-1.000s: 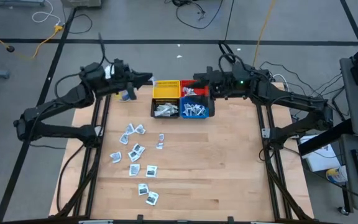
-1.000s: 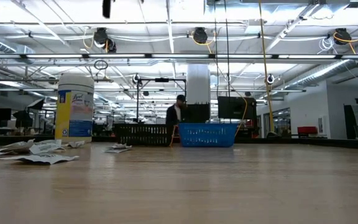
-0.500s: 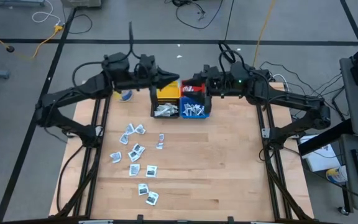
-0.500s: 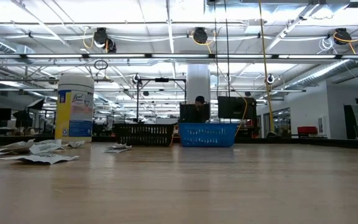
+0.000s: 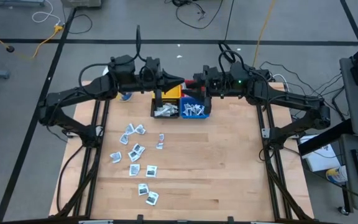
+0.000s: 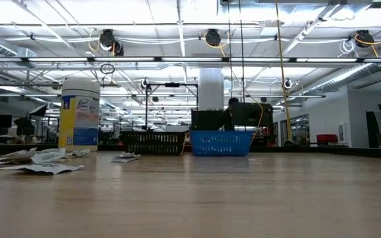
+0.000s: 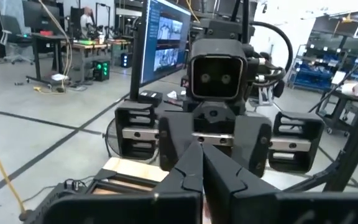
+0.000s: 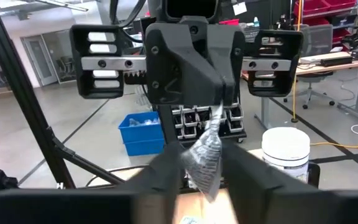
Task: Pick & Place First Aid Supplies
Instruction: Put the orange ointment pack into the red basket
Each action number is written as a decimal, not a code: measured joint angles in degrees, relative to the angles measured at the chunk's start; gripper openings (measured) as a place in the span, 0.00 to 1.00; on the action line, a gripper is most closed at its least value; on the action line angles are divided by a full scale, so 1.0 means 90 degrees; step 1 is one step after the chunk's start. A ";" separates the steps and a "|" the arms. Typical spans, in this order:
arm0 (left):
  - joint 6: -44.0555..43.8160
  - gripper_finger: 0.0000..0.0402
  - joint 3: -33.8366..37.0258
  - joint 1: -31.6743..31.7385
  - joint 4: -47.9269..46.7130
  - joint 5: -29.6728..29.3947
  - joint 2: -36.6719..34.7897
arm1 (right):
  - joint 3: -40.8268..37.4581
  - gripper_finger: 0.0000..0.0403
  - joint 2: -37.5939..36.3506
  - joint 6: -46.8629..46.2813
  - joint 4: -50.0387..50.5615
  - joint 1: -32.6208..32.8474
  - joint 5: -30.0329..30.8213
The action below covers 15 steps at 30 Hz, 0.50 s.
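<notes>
The left pincer (image 5: 179,81) & the right pincer (image 5: 192,81) meet tip to tip, up over the small bins at the far side of the table (image 5: 229,162). The left pincer is pressed tight together on the top of one silvery packet (image 8: 205,155). That packet hangs down from its tips, crumpled. The right pincer's 2 fingers (image 8: 166,168) are apart, 1 on each side of the hanging packet. Can't tell if they touch it. The yellow bin (image 5: 171,93) sits right under the left pincer. The blue bin (image 5: 194,111) is just under the right pincer, a bit nearer the front, w/ white packets inside. The black bin (image 5: 165,111) is beside it, under the left pincer's side, also w/ packets inside. More loose packets (image 5: 135,152) lie spread on the wood, well apart from both pincers, toward the front on the left arm's side. A white-lidded jar (image 8: 286,149) stands behind the left pincer, at the table's far edge. Far off behind the bins in the room, a person (image 6: 230,112) shows past the table.
</notes>
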<state>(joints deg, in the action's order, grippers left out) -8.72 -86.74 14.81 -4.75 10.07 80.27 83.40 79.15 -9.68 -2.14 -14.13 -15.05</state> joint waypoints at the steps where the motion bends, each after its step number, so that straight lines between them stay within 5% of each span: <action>1: -0.0051 0.01 0.0000 0.0000 -0.0002 -0.0002 0.0000 | 0.0000 0.18 0.0000 0.0010 -0.0004 0.0000 -0.0002; 4: -0.0234 0.03 0.0000 0.0000 -0.0018 -0.0025 0.0000 | 0.0000 0.03 0.0000 0.0137 -0.0007 0.0000 -0.0031; 10: -0.0722 0.14 0.0010 0.0056 -0.0179 0.0202 -0.0106 | 0.0000 0.01 0.0000 0.0033 0.0285 -0.0002 -0.0468; 15: -0.1152 0.30 0.0007 0.0198 -0.0788 0.0381 -0.0329 | 0.0468 0.00 0.0006 0.0666 0.2362 0.0000 -0.0481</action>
<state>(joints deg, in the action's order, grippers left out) -19.09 -86.67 16.59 -11.85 13.49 77.31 87.60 79.21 -3.69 19.12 -14.13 -19.38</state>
